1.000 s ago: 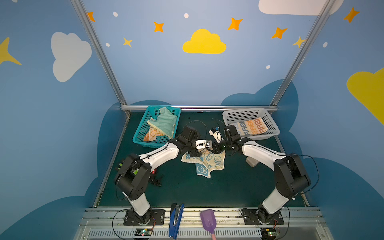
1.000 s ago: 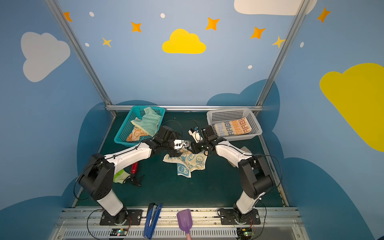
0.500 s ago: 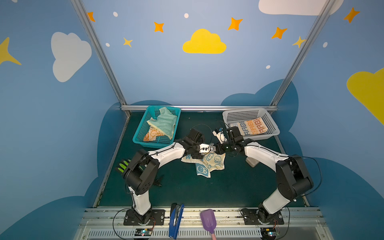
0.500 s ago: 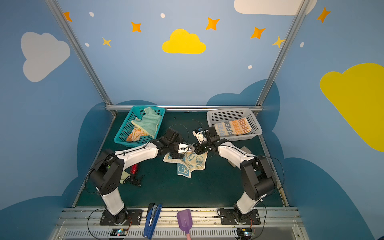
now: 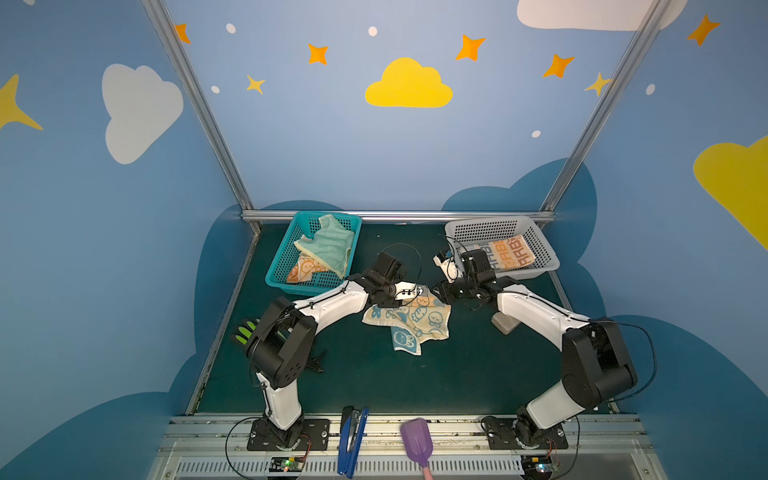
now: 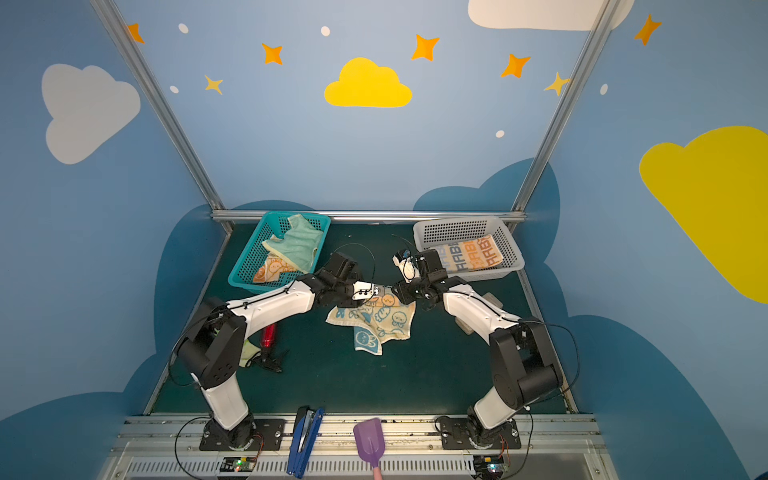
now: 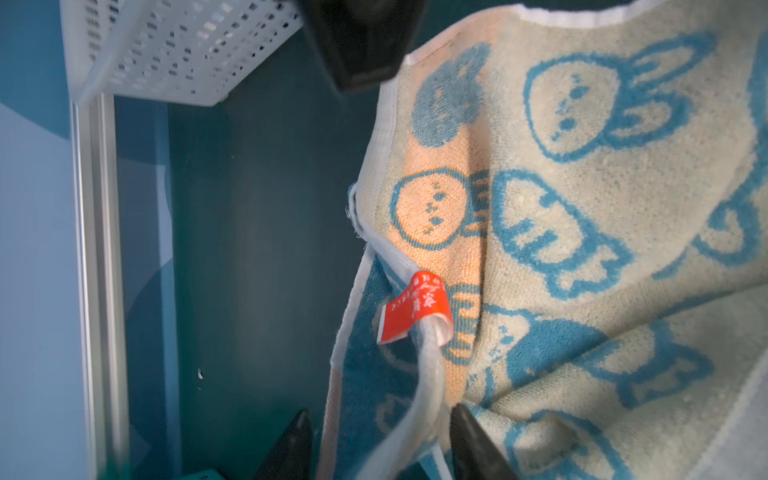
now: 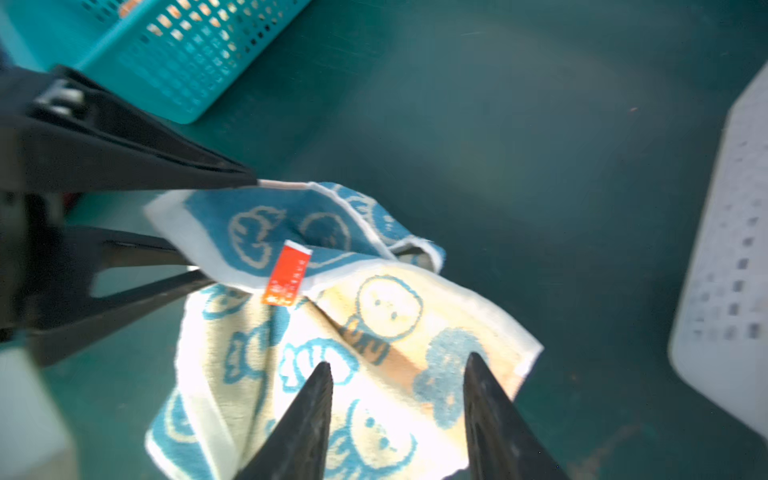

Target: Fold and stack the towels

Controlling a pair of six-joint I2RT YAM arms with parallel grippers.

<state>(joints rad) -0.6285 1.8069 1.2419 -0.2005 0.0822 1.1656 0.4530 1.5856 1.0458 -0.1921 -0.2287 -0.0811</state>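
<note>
Left pincer (image 7: 378, 415): fingers stood apart, straddling the white hem (image 7: 428, 374) of the rabbit towel (image 5: 415, 320), close beside its red tag (image 7: 415, 305). The hem lay against one finger. I saw no pinch yet.

Right pincer (image 8: 399, 361): fingers also apart, poised over the orange-and-cream corner of the same towel, with nothing between them.

The towel lay rumpled on the green mat (image 5: 374, 382), mid-table, forward of both baskets. One corner was turned over, showing the blue face.

Handling, my judgement:
- Light, limp terry. It would sag and swing once lifted and hold no shape of its own.
- The stitched hem looked like the firmest bite, so I would grip there at two neighbouring corners, one per pincer.
- I would avoid gripping the tag alone, as it could slip or tear.
- At the turned-over corner a finger might catch two layers, so I would check before lifting.

Further out:
- The lettered towel (image 5: 505, 253) lay flat and folded in the white basket (image 5: 544, 253).
- The mint towel (image 5: 330, 245) lay heaped over the orange rabbit towel (image 5: 305, 270) in the blue basket (image 5: 282, 257). Neither was folded.
</note>
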